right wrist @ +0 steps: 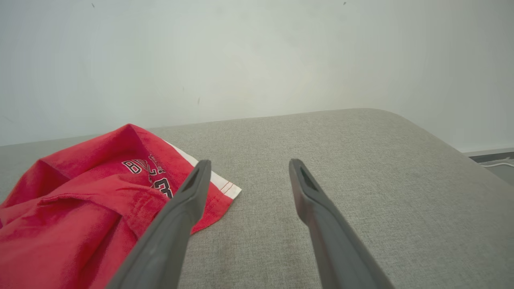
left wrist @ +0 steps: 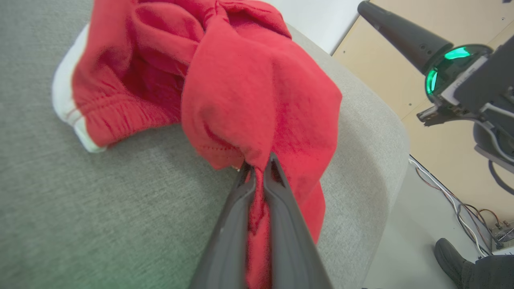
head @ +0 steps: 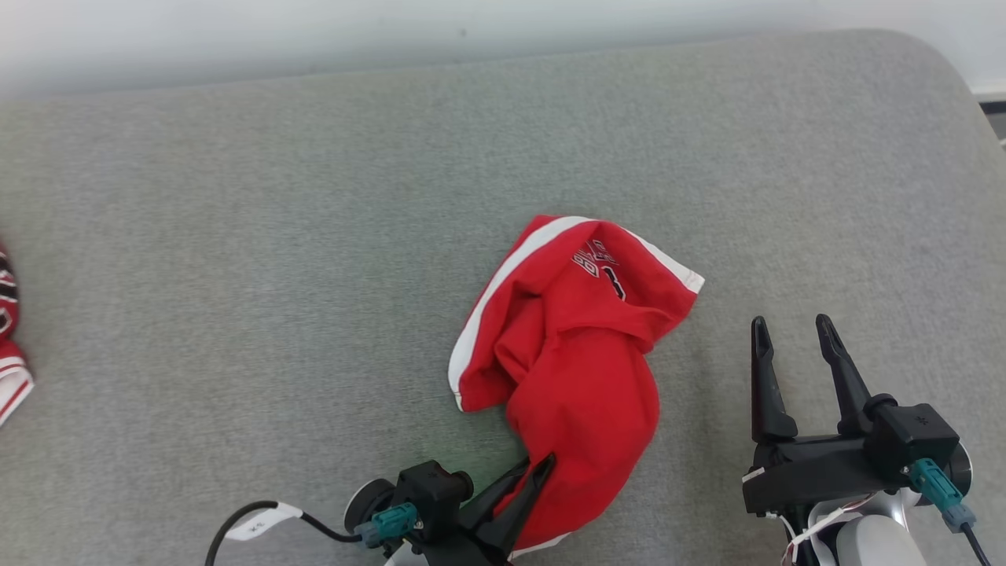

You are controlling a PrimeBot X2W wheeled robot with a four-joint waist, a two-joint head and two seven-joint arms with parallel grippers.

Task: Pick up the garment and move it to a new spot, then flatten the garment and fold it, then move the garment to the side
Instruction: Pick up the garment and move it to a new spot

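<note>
A crumpled red garment with white trim and dark lettering lies on the grey padded surface, near its front edge. My left gripper is shut on the garment's near end, and a fold of red cloth runs between its fingers in the left wrist view. My right gripper stands open to the right of the garment, nothing between its fingers. In the right wrist view the garment lies left of the open right gripper.
Another red and white cloth lies at the surface's far left edge. A pale wall runs behind the surface. In the left wrist view, cables and a person's dark shoe are on the floor beyond the surface's rounded edge.
</note>
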